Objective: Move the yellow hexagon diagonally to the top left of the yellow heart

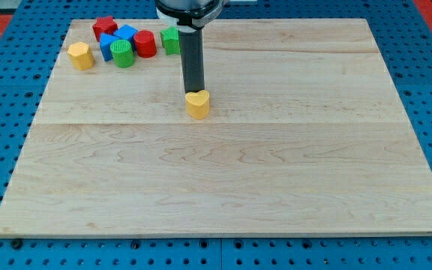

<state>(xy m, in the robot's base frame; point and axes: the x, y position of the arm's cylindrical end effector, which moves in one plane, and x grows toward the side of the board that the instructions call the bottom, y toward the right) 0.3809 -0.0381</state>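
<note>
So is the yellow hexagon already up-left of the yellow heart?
Yes, the yellow hexagon sits far toward the view's top left of the yellow heart, which my tip touches.

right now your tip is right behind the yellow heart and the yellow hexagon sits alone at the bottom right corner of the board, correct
Not quite. My tip is right behind the yellow heart, but the yellow hexagon sits near the board's top left corner, just left of the cluster of red, blue and green blocks, not bottom right. The camera view shows it.
</note>
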